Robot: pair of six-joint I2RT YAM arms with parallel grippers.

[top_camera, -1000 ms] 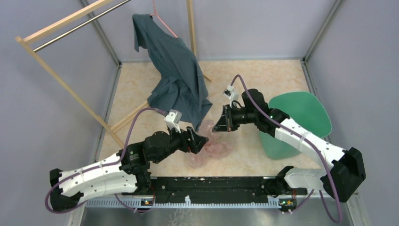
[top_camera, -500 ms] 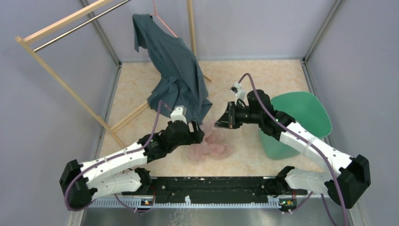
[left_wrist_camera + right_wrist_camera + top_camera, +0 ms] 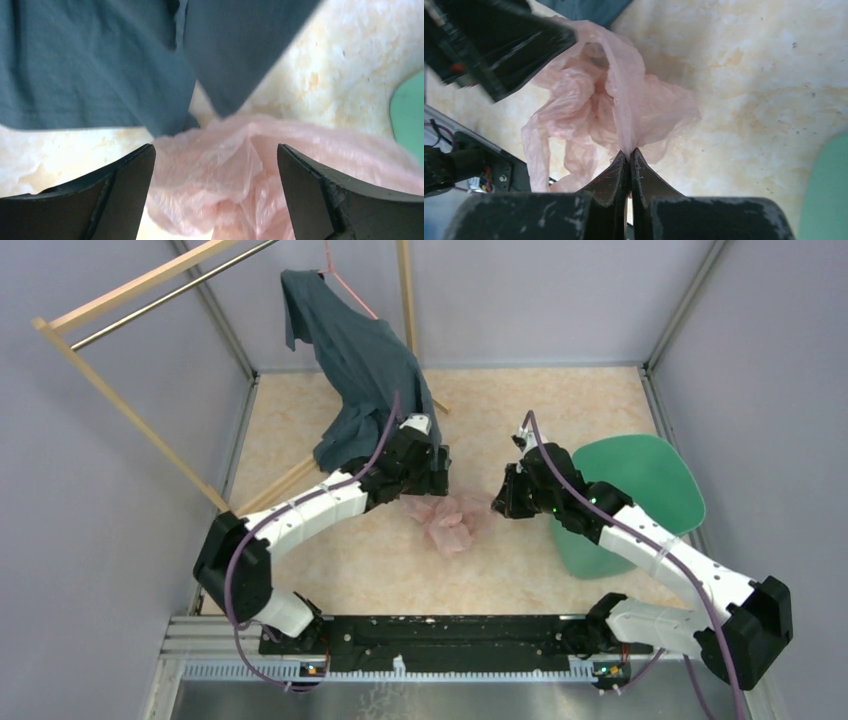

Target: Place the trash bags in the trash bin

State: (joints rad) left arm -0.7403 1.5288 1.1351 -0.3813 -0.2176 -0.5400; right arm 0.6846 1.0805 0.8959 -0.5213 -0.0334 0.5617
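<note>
Trash bag (image 3: 448,525), top view: crumpled mid-frame on desk (image 3: 330,570), left of teal trash bin (image 3: 640,475). Left wrist: left gripper (image 3: 215,155) splayed over film, shirt (image 3: 90,60) hem close; could snag cloth. Right wrist: right gripper (image 3: 629,157) pinching one thin fold; may slip or tear on lift.

In my left wrist view the dark blue-grey cloth shirt (image 3: 90,60) runs off the top edge and hides part of the thin, wrinkly pale pink plastic bag (image 3: 225,165). The teal-green plastic bin (image 3: 411,115) is only 1 sliver at the right edge.
</note>
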